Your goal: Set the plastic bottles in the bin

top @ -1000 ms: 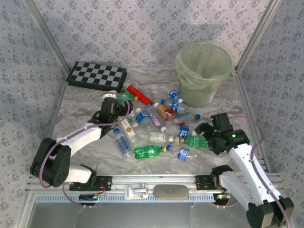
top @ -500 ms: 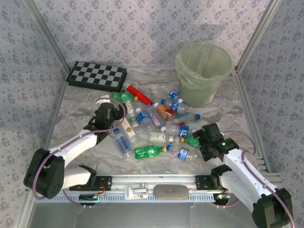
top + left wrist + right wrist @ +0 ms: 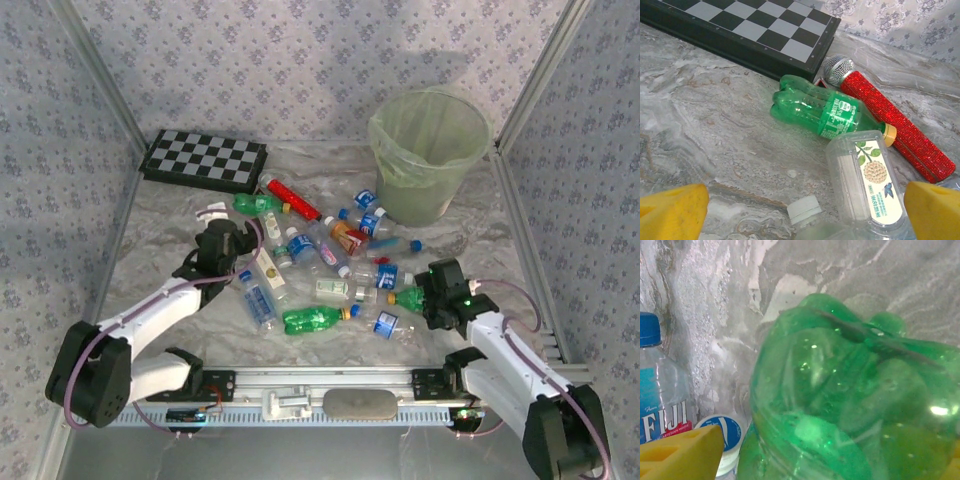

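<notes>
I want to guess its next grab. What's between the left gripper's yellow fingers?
In the left wrist view, a clear cream-labelled bottle and a white bottle cap lie between the fingers of the open left gripper.

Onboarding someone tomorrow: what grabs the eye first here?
A jumble of bottles mid-table, with the pale green bin at the far right and a checkerboard far left. A glittery red microphone lies by the checkerboard. The right gripper straddles a green bottle at the jumble's near-right edge.
</notes>
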Motion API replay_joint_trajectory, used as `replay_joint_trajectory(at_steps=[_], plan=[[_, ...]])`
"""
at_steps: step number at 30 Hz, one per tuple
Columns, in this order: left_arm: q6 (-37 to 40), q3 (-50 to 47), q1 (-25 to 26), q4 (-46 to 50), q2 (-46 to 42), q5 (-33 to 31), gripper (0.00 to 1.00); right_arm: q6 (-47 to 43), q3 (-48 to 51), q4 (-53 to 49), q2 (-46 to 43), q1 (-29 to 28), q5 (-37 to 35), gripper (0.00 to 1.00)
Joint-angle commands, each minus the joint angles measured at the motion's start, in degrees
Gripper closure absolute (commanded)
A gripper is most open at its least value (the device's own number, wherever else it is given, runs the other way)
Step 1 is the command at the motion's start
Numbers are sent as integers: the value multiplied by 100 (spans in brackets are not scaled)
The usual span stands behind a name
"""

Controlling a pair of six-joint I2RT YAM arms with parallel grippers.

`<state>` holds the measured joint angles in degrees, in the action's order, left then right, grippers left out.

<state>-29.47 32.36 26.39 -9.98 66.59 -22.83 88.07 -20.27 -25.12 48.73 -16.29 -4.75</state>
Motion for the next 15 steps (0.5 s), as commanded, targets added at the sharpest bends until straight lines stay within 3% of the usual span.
replay_joint_trajectory(at_steps=[1,9,15], plan=[[3,-36,15,44,-195,-196,0,-136,56,152,140,118,-176,19],[-36,-88,15,57,-365,-499,0,-669,-146,-112,26,434,-60,40],[-176,-172,-11,-9,-460,-671,0,-2013,-879,-479,-320,1027,35,45]])
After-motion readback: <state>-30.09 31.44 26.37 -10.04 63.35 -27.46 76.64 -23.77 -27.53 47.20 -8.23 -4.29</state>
